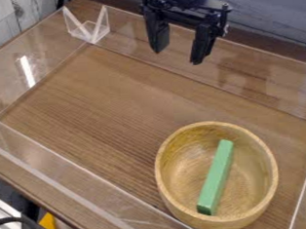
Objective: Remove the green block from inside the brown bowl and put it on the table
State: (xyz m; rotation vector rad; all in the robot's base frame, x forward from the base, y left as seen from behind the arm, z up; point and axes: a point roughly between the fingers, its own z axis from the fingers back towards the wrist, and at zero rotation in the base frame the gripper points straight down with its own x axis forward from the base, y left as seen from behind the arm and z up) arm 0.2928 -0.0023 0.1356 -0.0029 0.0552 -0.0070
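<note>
Though set down inside the brown bowl (pixel 166 174), still classed as one separate item: green block (pixel 217 177), long and narrow, lying aslant, across the bowl's middle, lower end near the bottom rim. Bowl: round, pale within, placed toward the lower right corner of the table (pixel 109 100). Gripper (pixel 182 52): black, over the table's far edge, well apart from the bowl; fingers spread wide, with nothing held between.
</note>
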